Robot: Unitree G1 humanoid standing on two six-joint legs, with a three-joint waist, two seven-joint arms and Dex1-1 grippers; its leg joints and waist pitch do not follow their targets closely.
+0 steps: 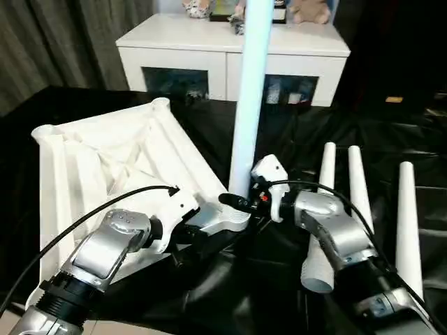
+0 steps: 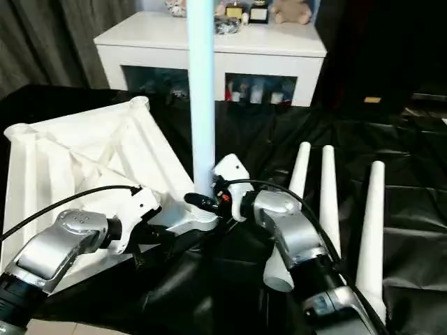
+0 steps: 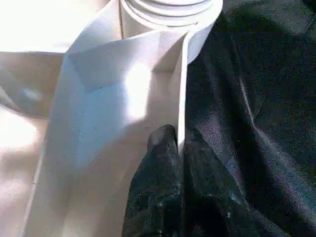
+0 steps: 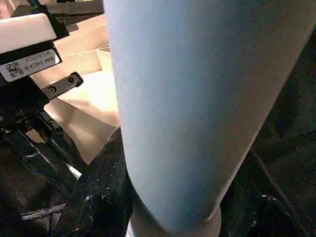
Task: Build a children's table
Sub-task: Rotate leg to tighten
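Smooth round white leg [image 1: 250, 91] stands upright in ribbed plastic top [image 1: 105, 160].

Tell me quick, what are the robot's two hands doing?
Left end effector: shut on the tabletop's rim.
Right end effector: holding the upright leg.

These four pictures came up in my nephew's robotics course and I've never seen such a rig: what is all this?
A two-armed humanoid robot is building a children's table. Two pictures come from cameras in its head, looking down over its silver forearms; the other two come from cameras on its wrists. On the black sheet the white table top lies upside down, ribs up. One leg stands upright at its near corner, and three spare legs lie to the right. The left hand pinches the top's rim; the right hand grips the standing leg's base. Behind stands a white cabinet.
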